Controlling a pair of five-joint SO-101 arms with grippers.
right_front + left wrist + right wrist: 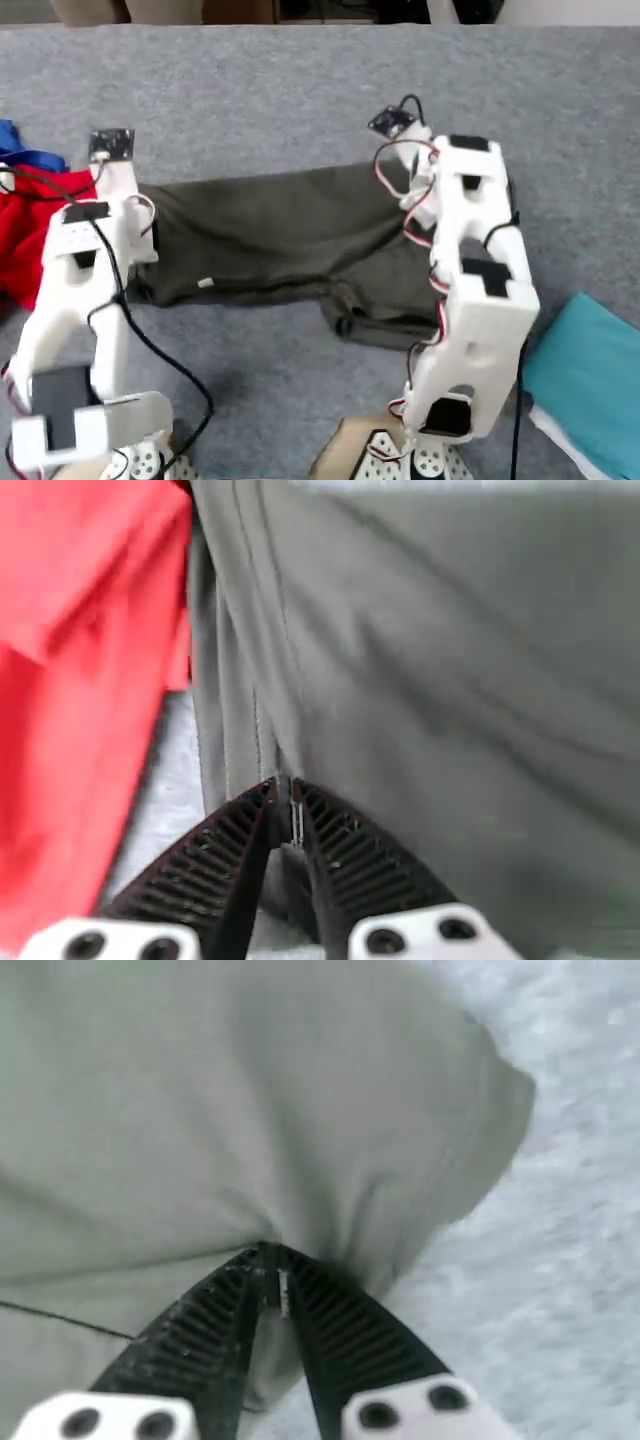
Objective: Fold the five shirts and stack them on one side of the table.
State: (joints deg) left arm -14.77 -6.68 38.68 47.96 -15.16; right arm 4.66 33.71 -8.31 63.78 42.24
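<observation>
The olive shirt (280, 235) lies lengthwise across the desk (300, 90), with the left claw (283, 802) and right claw (272, 1265) each clamping an opposite end.

plain dark olive-grey shirt (270, 230); plain red shirt (25, 240); solid teal shirt (590, 365); blue cloth (8, 135); mottled grey table cover (250, 90); white arms (85, 260) with black cables (150, 350)

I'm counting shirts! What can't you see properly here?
High view: the red shirt and blue cloth are cut off by the left edge.
High view: the teal shirt and the white cloth at its edge run off the right side.
High view: both arms cover the olive shirt's ends.
Wrist views: the left gripper and right gripper, shut on the olive shirt, hide the pinched fabric.
</observation>
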